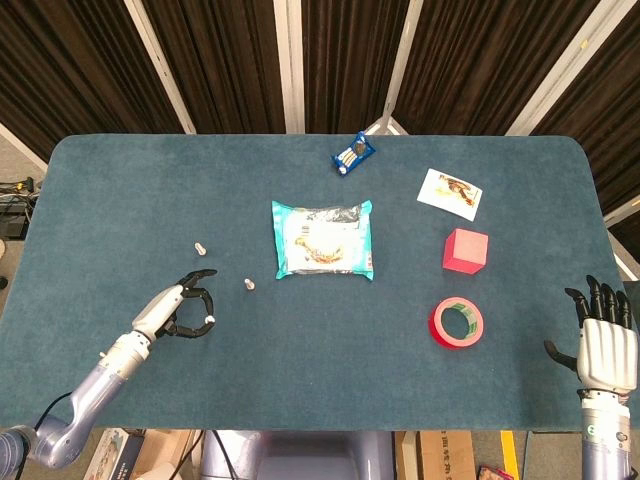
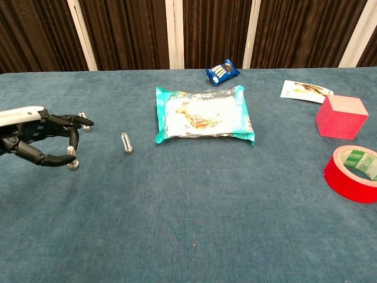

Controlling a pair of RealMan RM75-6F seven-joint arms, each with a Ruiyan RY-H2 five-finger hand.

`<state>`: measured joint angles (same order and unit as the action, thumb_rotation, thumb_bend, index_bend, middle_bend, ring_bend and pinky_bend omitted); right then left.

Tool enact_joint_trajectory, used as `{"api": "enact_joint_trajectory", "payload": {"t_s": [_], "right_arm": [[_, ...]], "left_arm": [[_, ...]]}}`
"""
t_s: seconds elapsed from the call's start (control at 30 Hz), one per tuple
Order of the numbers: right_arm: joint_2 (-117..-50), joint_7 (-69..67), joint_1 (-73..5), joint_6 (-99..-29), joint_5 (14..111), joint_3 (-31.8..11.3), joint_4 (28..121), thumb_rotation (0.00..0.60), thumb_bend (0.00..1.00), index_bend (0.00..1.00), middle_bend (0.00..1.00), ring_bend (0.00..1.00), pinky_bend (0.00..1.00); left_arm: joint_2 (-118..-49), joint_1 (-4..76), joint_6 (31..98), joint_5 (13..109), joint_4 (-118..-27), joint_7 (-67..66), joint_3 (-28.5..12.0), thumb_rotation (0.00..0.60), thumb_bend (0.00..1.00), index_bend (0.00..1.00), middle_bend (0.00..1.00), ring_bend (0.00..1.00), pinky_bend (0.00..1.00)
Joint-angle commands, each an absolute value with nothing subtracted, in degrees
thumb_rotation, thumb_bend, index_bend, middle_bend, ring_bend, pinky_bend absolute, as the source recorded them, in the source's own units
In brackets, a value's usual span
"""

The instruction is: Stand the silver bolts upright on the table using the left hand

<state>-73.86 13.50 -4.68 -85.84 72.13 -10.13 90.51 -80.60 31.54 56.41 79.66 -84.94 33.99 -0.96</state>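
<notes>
Snack pouch (image 2: 203,115) right of upright bolt (image 2: 126,143).

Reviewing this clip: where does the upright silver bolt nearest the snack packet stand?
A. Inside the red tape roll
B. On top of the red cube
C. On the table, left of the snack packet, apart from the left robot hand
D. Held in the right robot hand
C: the bolt stands free on the table, left of the snack packet, with a gap to the left robot hand.
</notes>
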Motion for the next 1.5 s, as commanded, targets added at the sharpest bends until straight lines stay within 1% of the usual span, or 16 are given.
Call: {"api": "enact_joint_trajectory", "payload": {"t_s": [0.03, 0.37, 0.77, 1.1, 1.5], "right_arm": [[-73.9, 13.4, -4.6, -85.9, 72.1, -10.2, 90.5, 0.600, 0.15, 0.25, 0.06, 0.02, 0.00], [-74.0, 13.2, -4.6, -86.1, 72.1, -10.3, 90.4, 0.600, 0.15, 0.25, 0.06, 0.02, 0.00], [-74.1, 13.2, -4.6, -86.2, 72.2, -10.4, 90.3, 0.600, 0.15, 0.25, 0.06, 0.02, 0.00], [-74.1, 13.3, -4.5, -86.2, 72.1, -10.4, 90.3, 0.600, 0.15, 0.25, 0.06, 0.02, 0.00], [-74.1, 13.4, -4.6, -86.3, 72.1, -10.4, 90.4, 0.600, 0.15, 0.25, 0.06, 0.02, 0.00]], "left_arm": [[-81.6, 31.1, 56.6, 80.4, -83.5, 34.7, -0.6, 0.600, 0.50, 0.61, 0.06, 0.00, 0.00], [-84.0, 30.3, 57.7, 83.0, -78.8, 39.5, -0.1, 0.600, 0.50, 0.61, 0.06, 0.00, 0.00], [-86.3, 30.3, 56.4, 84.1, -73.3, 44.4, 0.5, 0.600, 0.50, 0.61, 0.06, 0.00, 0.00], [-86.8, 30.0, 56.2, 85.0, -71.5, 46.6, 1.1, 0.600, 0.50, 0.61, 0.06, 0.00, 0.00], [-86.0, 30.3, 55.3, 85.6, -71.6, 45.7, 1.7, 0.600, 0.47, 0.57, 0.04, 0.00, 0.00]]}}
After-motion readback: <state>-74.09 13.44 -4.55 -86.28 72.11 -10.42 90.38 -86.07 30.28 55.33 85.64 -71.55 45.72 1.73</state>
